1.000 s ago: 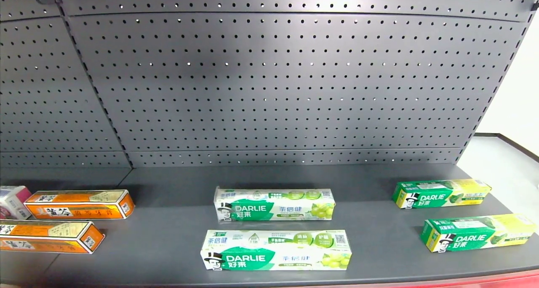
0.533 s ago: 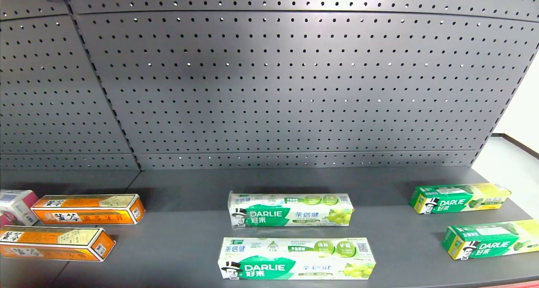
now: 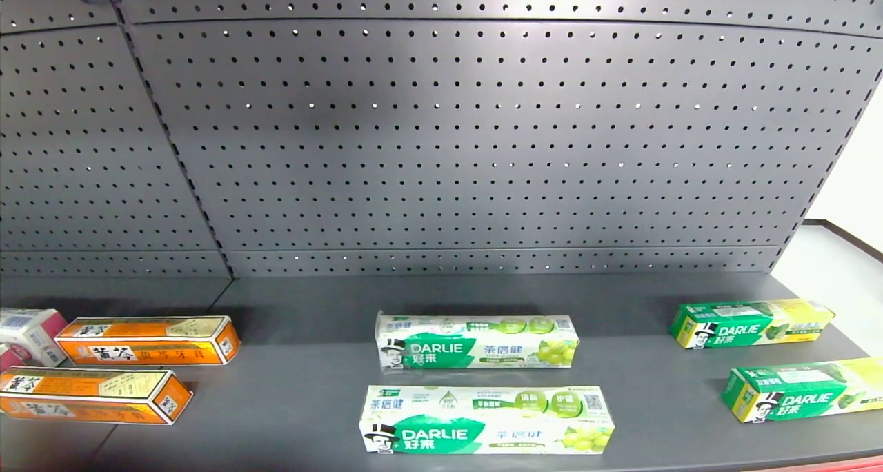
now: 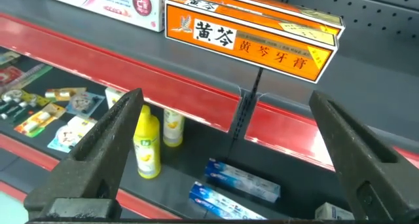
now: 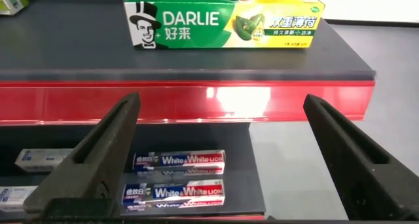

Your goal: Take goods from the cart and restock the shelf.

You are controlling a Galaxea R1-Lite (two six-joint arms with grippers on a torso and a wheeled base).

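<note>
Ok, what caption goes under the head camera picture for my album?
Orange boxes, pale green boxes and dark green boxes lie in pairs on a grey shelf.

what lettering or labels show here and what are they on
Orange boxes: black characters on the front face.
White-green boxes: white capitals on a green band.
Green-yellow boxes: white capitals beside a top-hat logo.
Blue-white boxes: white lettering on blue.
Fine print: too small to read.

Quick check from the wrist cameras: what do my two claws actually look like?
Both look alike. The left claw has two matt dark grey fingers, broad at the base and tapering to blunt tips, with a slightly rough, grainy surface. The right claw has the same pair of dark, wedge-shaped fingers, plain and unmarked.
</note>
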